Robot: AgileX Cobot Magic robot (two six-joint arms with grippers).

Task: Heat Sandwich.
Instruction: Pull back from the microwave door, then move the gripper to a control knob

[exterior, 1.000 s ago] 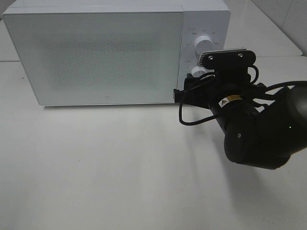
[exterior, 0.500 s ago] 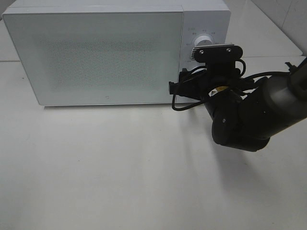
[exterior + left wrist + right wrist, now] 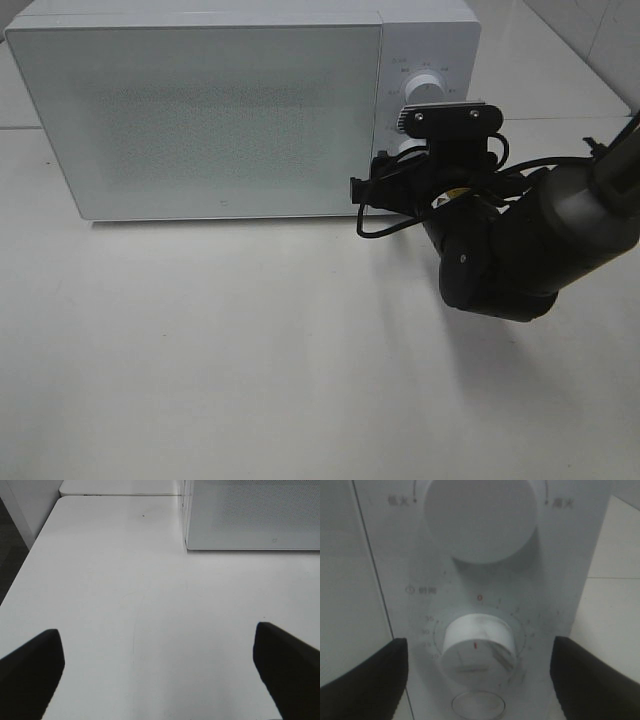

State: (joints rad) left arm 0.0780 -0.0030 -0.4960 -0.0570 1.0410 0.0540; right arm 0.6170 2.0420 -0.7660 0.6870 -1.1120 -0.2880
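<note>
The sandwich is out of view. A white microwave [image 3: 200, 110] stands at the back of the table with its door shut. My right gripper [image 3: 479, 677] is open right in front of the control panel, its two black fingers [image 3: 365, 677] standing on either side of the lower timer knob [image 3: 477, 652] without clearly touching it. Above that sits the larger upper knob [image 3: 481, 517]. In the high view the right arm [image 3: 500, 250] and its camera mount cover the fingertips. My left gripper [image 3: 160, 675] is open over bare table, holding nothing.
The white table [image 3: 200, 350] stretches in front of the microwave. In the left wrist view the microwave's lower left corner [image 3: 187, 545] shows, and the table's edge [image 3: 30, 555] drops off beside it. A round button [image 3: 477, 706] sits under the timer knob.
The right arm has shifted left and closer to the microwave's control panel, now lined up with the lower knob. The gripper openings look unchanged.
</note>
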